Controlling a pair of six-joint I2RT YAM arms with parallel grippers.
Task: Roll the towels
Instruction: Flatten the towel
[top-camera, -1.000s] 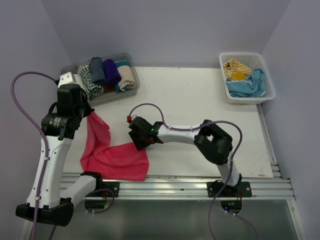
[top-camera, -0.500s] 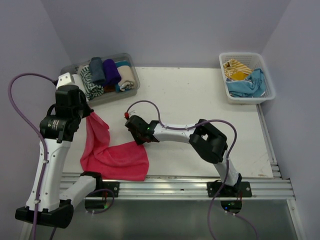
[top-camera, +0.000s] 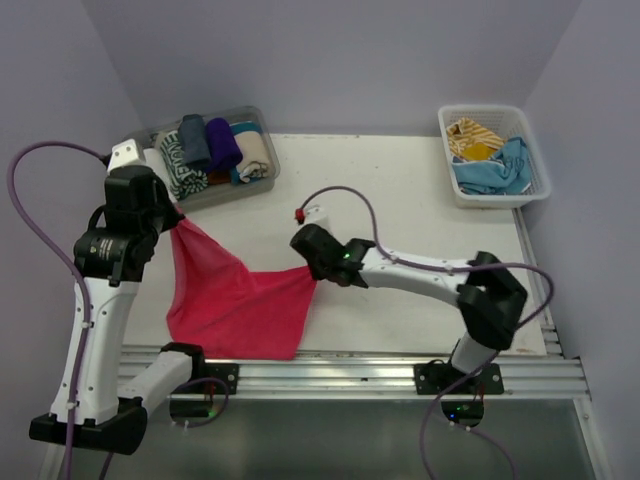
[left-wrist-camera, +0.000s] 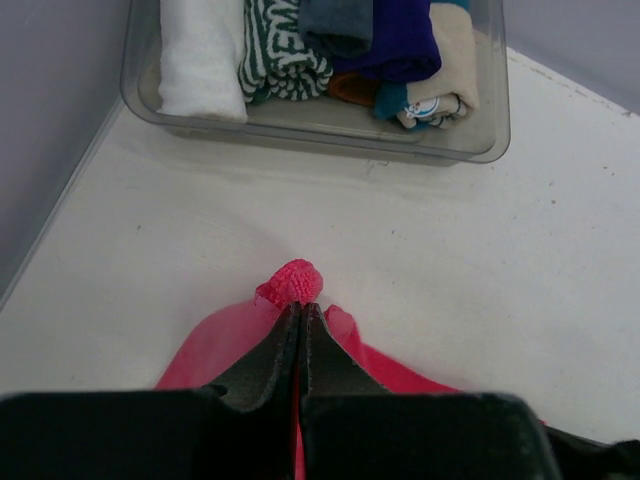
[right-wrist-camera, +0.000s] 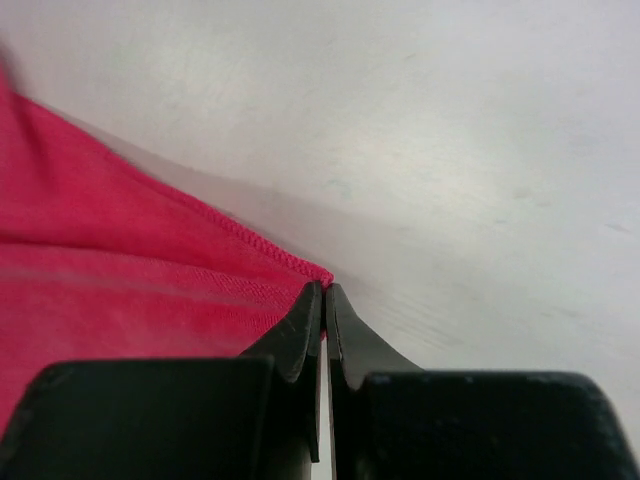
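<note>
A hot pink towel (top-camera: 235, 305) hangs slack between my two grippers over the table's near left part, its lower edge draped at the front rail. My left gripper (top-camera: 178, 222) is shut on one corner, and a pink tuft (left-wrist-camera: 290, 282) pokes out past the closed tips (left-wrist-camera: 301, 306). My right gripper (top-camera: 312, 272) is shut on the opposite corner, the stitched hem (right-wrist-camera: 250, 238) running into its tips (right-wrist-camera: 325, 288). More towels, a yellow striped one (top-camera: 476, 137) and a light blue one (top-camera: 497, 170), lie in the white basket (top-camera: 530, 143).
A clear plastic tray (top-camera: 262, 128) at the back left holds several rolled towels, seen close in the left wrist view as a clear plastic tray (left-wrist-camera: 480, 140). The white lattice basket stands at the back right corner. An aluminium rail (top-camera: 360, 370) runs along the table's front edge.
My right gripper closed on the towel's right corner and pulled it rightward and up, the cloth still slack. The left gripper kept its hold and barely shifted.
</note>
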